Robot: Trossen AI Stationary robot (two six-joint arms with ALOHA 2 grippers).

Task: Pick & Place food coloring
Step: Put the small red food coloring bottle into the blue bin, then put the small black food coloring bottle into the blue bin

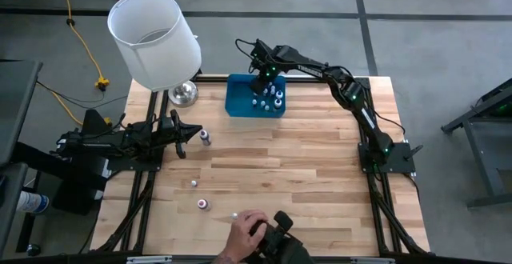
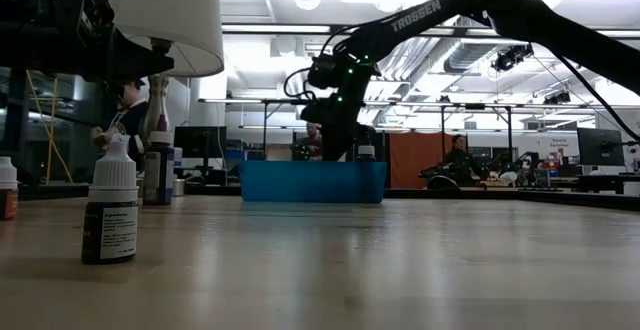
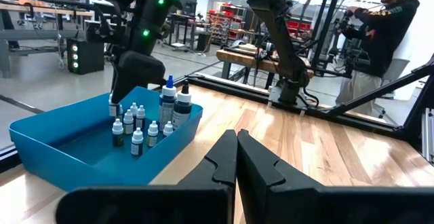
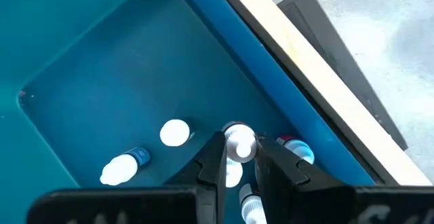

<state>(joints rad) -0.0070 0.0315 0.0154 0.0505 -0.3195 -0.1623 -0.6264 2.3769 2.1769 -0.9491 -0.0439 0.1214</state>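
Observation:
Several food coloring bottles stand upright in the blue tray at the table's far side. My right gripper hangs over the tray's far part, pointing down, shut on a white-capped bottle. Loose bottles stand on the wood: a dark one and smaller ones nearer the near edge. My left gripper hovers at the table's left, shut and holding nothing, its tips a short way left of the dark bottle. In the left wrist view its fingers point past the tray. My right gripper pinches a bottle by its white cap between the two fingers. They come from above, pointing down into the tray. The bottle is upright among its neighbours; whether its base stands on the tray floor, I cannot tell.
A lamp with a white shade and a shiny metal base stands at the far left corner, beside the tray. A person's hand reaches over the near edge with a dark object, close to a small bottle. People stand beyond the table.

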